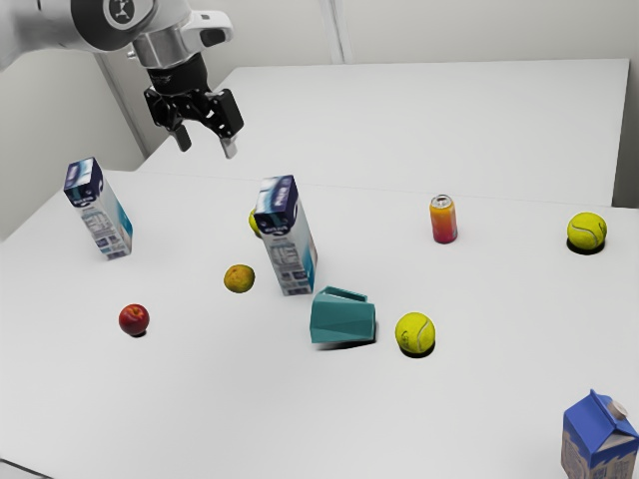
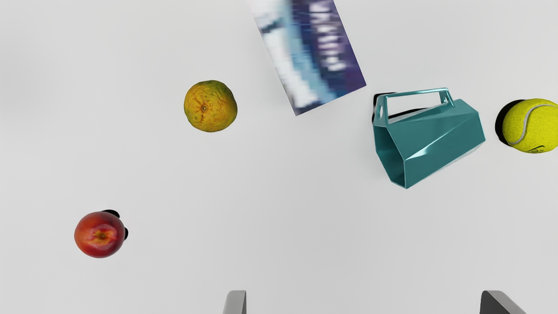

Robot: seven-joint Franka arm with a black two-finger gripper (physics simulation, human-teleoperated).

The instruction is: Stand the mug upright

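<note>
A tall carton [image 1: 289,247] partly hides a yellow ball [image 1: 255,223]; a blue carton [image 1: 601,434] is cut off. The mug [image 2: 436,139] lies on its side near a tennis ball [image 2: 532,126], inner wall showing. The gripper [image 1: 207,148] is spread wide.

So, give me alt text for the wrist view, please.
A teal mug lies on its side on a white table, between a carton and a tennis ball, beyond the open fingers; a mottled orange fruit and a red fruit lie nearby.
</note>
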